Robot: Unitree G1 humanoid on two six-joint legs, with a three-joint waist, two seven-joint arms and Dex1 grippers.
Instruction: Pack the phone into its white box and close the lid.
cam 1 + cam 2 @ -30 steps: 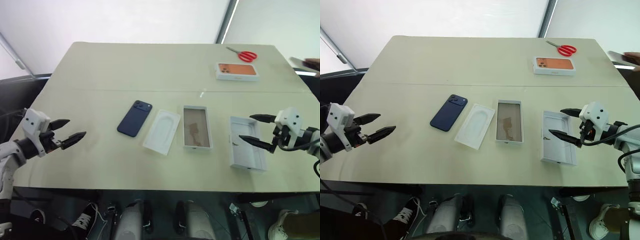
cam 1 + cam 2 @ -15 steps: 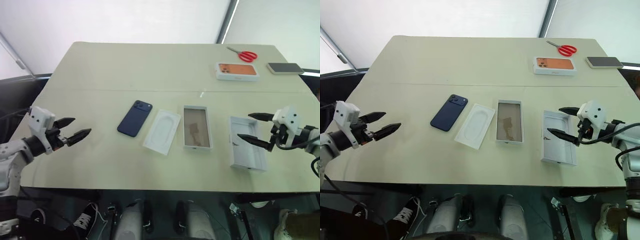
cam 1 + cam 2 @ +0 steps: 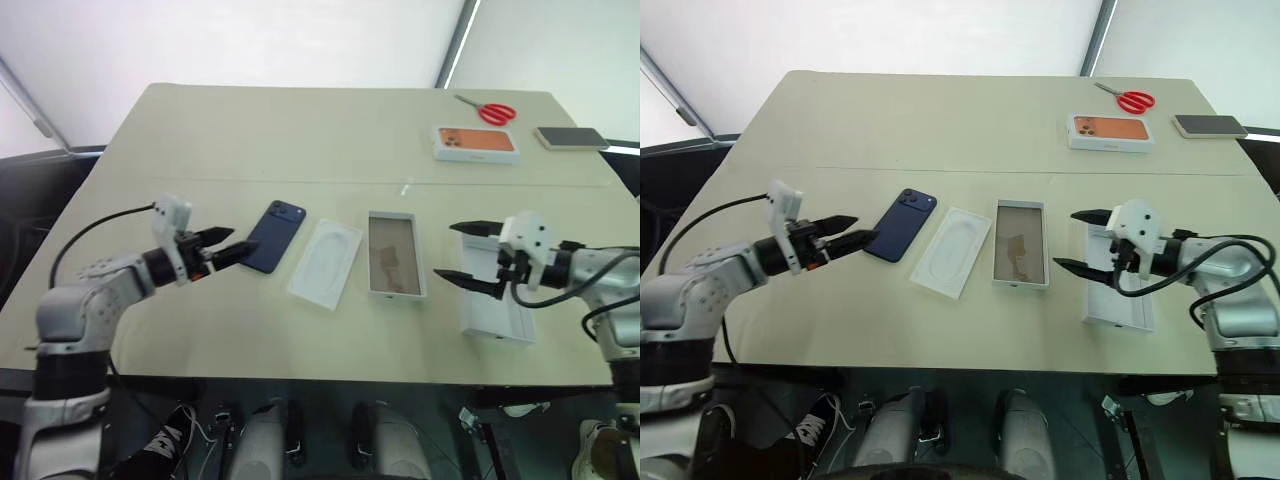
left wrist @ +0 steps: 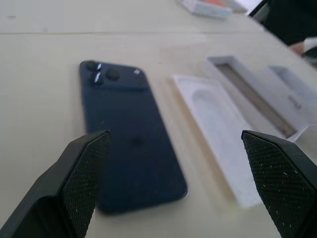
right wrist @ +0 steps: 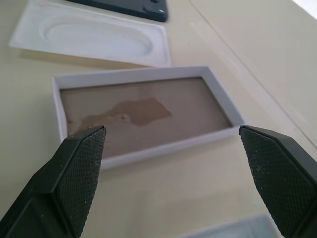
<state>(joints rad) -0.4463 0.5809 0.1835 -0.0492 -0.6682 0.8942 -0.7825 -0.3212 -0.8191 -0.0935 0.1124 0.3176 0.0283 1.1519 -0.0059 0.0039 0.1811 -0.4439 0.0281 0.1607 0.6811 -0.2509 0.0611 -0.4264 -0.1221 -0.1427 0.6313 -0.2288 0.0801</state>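
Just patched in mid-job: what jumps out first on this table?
A row across the table's middle: the navy phone, a white insert, the open white box and its lid. The open left gripper points at the phone; the open right gripper hovers between box and lid. Red scissors lie at the far right.

table (image 3: 300, 130) | phone (image 3: 272, 237); insert (image 3: 325, 262); white box (image 3: 392, 254); lid (image 3: 495, 310); scissors (image 3: 487, 109); orange-picture box (image 3: 475, 143); grey phone (image 3: 571, 138)

Both arms are covered in smooth grey shells. A white block is fixed at each wrist. Thin black cables are looped along them. Pointed black fingers (image 4: 81, 191) are dotted with tiny bumps.
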